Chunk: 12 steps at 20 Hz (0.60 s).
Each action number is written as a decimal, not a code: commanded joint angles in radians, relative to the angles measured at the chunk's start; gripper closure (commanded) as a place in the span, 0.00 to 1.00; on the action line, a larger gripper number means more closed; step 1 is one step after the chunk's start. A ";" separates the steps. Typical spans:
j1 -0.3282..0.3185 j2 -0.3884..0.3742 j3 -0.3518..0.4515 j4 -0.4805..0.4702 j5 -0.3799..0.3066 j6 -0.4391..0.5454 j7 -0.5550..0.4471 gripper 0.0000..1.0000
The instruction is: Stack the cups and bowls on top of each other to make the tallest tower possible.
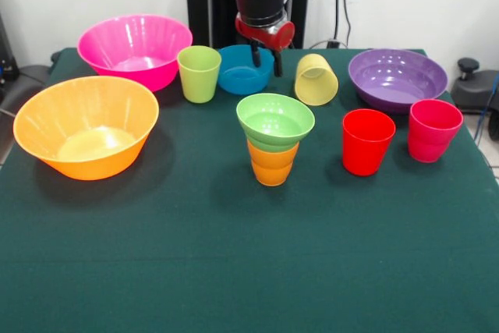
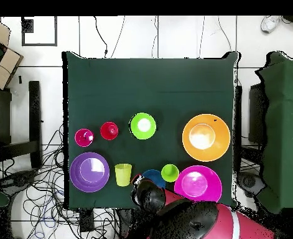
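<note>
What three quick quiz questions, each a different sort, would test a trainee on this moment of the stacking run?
1. True or false: the light green bowl sits on the orange ribbed cup.
2. Which piece is the pincer above? A) purple bowl B) blue bowl C) red cup
3. Fill in: the pale yellow cup lies on its ____.

Key
1. True.
2. B; the front view shows the pincer over its rim, fingers apart.
3. Side, mouth toward the camera in the front view.
</note>
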 commanded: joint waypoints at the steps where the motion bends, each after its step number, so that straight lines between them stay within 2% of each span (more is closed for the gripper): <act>1: 0.027 0.027 0.047 -0.138 0.007 -0.041 0.122 0.00; 12: 0.033 0.030 0.049 -0.141 0.011 -0.041 0.126 0.00</act>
